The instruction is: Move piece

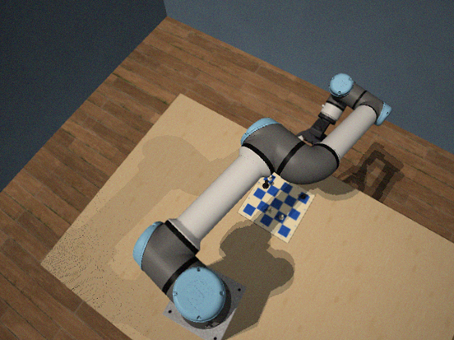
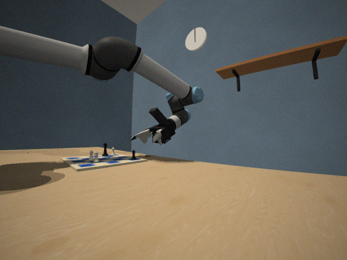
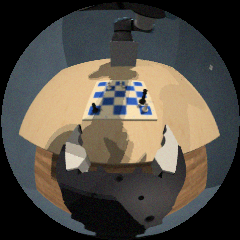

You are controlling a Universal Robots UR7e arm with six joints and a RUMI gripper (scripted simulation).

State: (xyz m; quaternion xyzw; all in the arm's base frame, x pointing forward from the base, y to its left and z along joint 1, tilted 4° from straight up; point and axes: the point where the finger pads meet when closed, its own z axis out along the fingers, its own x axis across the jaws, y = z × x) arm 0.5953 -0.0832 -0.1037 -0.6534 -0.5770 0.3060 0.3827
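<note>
A small blue-and-cream chessboard (image 1: 285, 231) (image 2: 83, 165) (image 3: 120, 111) lies on the tan table. A black pawn (image 1: 303, 196) (image 2: 133, 154) (image 3: 93, 107) stands alone near one corner. A tall black piece (image 1: 264, 184) (image 2: 104, 149) (image 3: 145, 93) stands next to a white piece (image 1: 270, 178) (image 2: 113, 151) (image 3: 145, 107). Two pale pieces (image 1: 270, 210) (image 2: 90, 155) stand near the middle. The edge labels are too small to read. My gripper (image 2: 146, 140) (image 3: 122, 125) is open and empty. It hangs high, out past the table's edge, tilted towards the board.
The arm's grey elbow (image 1: 303, 161) hangs over the board's far corner and hides part of it in the overhead view. The robot base (image 1: 199, 295) sits at the table's near edge. A wall shelf (image 2: 280, 58) is well away. Wood floor (image 1: 85, 129) surrounds the table.
</note>
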